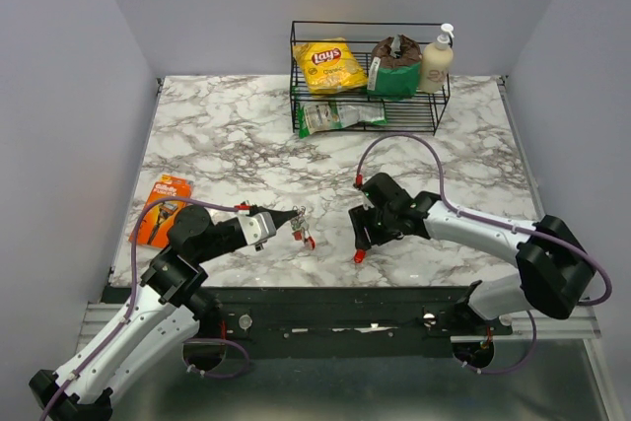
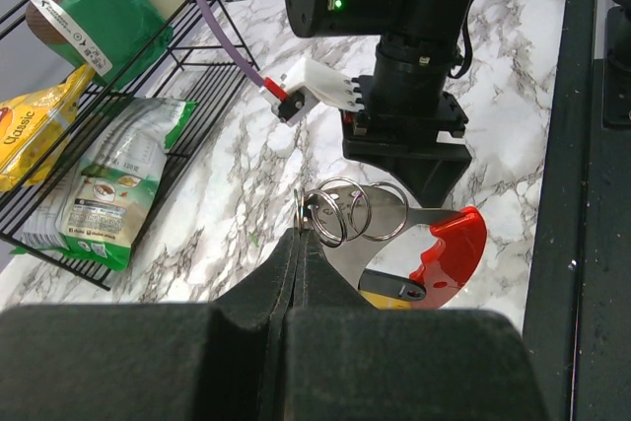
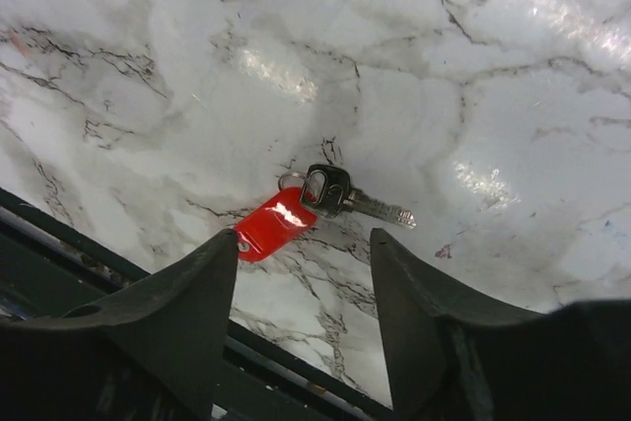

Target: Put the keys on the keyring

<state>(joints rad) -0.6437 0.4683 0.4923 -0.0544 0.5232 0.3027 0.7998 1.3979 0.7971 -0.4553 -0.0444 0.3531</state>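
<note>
Nearest, the right gripper (image 3: 306, 242) is being held with its fingers apart, nothing between them. Just past the fingertips, a key (image 3: 345, 196) with its red tag (image 3: 268, 228) is lying flat on the marble table (image 3: 473, 66), its long axis running from one finger toward the other. Farther off, the keyring (image 2: 340, 209) is being pinched by the left gripper (image 2: 299, 244), closed tight. The right arm is judged nearer the key.

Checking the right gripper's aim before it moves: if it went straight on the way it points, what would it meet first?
Most likely the key with its red tag, lying on the marble table just ahead of the open right gripper; depth is unclear.
</note>
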